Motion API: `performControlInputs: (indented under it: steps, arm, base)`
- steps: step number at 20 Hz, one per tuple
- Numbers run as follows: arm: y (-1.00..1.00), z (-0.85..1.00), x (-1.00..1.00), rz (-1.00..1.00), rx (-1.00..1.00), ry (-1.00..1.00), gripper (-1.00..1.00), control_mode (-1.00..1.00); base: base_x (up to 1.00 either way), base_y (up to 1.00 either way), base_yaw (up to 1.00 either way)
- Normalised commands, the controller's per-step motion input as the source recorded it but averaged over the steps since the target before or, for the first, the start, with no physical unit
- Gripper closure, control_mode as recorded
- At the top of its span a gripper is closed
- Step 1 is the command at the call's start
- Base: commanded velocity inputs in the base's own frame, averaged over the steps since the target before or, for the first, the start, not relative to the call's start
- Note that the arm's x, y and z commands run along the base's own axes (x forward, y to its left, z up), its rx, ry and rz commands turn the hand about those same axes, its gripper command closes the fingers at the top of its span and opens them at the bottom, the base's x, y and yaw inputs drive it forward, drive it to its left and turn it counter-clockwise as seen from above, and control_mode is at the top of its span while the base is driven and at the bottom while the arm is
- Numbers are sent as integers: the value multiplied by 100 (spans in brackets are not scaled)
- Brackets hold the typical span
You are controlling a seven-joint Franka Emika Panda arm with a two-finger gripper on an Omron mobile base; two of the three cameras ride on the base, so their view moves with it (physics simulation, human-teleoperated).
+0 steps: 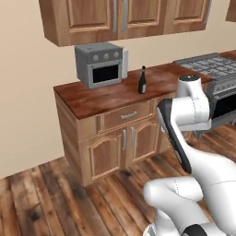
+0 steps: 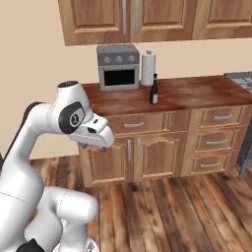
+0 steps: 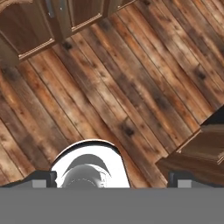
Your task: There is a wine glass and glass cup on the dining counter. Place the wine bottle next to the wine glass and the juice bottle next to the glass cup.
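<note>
Evidently nothing was placed yet: the wine bottle (image 2: 154, 90) stood untouched on the wall counter (image 2: 197, 93) near the toaster oven (image 2: 118, 66). My claw (image 2: 96, 144) hung empty, fingers spread, facing the floor.

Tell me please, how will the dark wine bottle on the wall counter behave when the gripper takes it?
The wine bottle stands upright, tall and slim on a small base, so a push near the neck would probably tip it. Its body looks smooth and round, so it may slip in a loose grip and roll if it falls. It stands apart from the toaster oven, leaving room around it.
</note>
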Motion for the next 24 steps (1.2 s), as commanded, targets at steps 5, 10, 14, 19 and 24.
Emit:
performControlInputs:
  steps: [5, 10, 14, 19, 24]
  arm:
    - [0, 0, 0, 0, 0, 0, -100, 100]
    - [0, 0, 0, 0, 0, 0, -100, 100]
    - [0, 0, 0, 0, 0, 0, -100, 100]
    - [0, 0, 0, 0, 0, 0, -100, 100]
    - [0, 0, 0, 0, 0, 0, -100, 100]
  base:
    - [94, -9, 8]
    - [87, -29, 15]
    - [73, -49, 9]
    - [59, -60, 5]
    - [39, -64, 11]
